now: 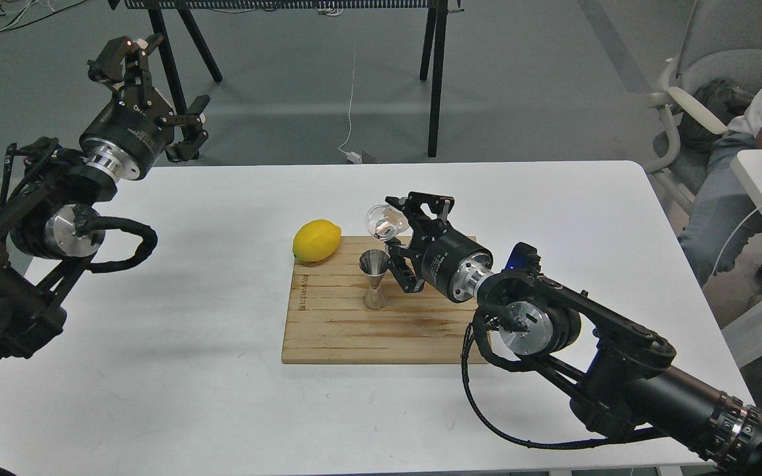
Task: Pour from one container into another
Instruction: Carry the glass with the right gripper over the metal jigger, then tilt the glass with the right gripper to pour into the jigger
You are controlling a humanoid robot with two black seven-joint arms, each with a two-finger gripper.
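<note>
On the wooden cutting board (348, 324) at the middle of the white desk (209, 370) stood the steel jigger (374, 279), upright, with a lemon (317, 240) at the board's far-left corner. Right claw (395, 233) gripped the clear glass cup (381, 222), tipped sideways just above and beyond the jigger's mouth. Left claw (149, 86) hung spread and unloaded, well apart over the desk's far-left edge.

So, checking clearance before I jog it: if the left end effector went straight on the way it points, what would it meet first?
Nothing nearby, it seems: the left end effector points about level and away, off the table, toward the black stand legs; depth is unclear.
</note>
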